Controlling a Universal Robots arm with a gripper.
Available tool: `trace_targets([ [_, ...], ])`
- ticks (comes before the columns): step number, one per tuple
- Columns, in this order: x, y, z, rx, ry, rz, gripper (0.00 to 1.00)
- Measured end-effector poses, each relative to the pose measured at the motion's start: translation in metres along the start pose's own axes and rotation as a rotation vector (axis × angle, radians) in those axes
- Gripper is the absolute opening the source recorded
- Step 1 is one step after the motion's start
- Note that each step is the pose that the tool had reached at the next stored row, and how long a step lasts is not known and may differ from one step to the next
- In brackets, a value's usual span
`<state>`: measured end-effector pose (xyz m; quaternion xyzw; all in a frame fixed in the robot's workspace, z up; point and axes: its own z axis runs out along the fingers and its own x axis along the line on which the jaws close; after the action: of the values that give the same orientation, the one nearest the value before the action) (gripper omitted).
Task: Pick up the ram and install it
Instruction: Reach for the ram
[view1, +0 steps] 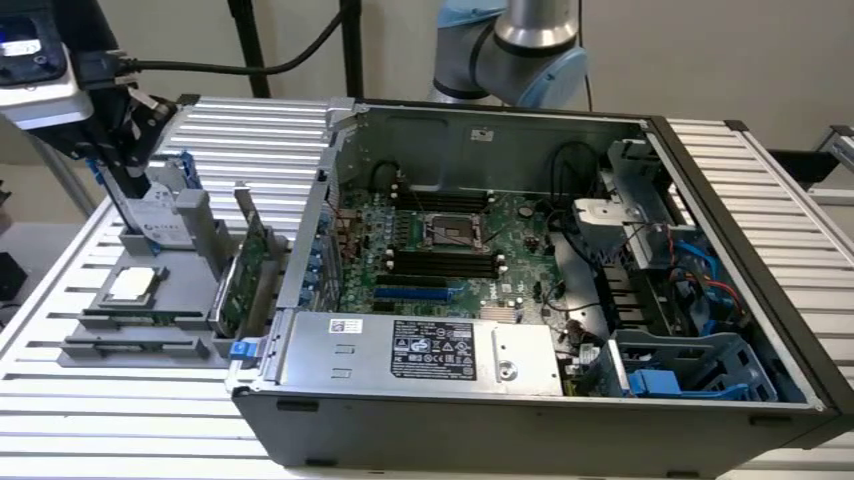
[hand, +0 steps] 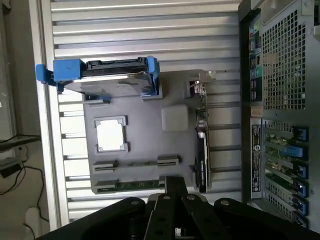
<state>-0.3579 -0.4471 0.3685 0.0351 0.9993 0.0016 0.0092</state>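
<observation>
Grey moulded plastic parts holder (view1: 200, 355) sits on the ribbed metal counter (view1: 80, 420) just beside the open black computer case (view1: 534, 430) in the exterior view, keeping spares upright and within reach. The black gripper (view1: 123, 175) hangs over it, well apart from the motherboard's long black memory slots (view1: 434, 262). In the wrist view, the ram, a thin green circuit-board stick (hand: 137, 185), stands on edge in the holder's end slot, probably to present its flat faces. The jaws are clenched.

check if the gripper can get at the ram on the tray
Probably yes: the ram lies uncovered along the edge of the tray, and the gripper hangs above the tray with nothing between.
</observation>
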Motion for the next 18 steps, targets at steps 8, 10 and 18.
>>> trace_targets([
  [8,0.018,-0.0116,0.0056,0.0008,0.0057,0.000,0.00],
  [10,0.023,-0.0146,0.0070,0.0011,0.0069,0.000,0.00],
  [18,0.039,-0.0222,0.0103,0.0016,0.0092,0.000,0.00],
])
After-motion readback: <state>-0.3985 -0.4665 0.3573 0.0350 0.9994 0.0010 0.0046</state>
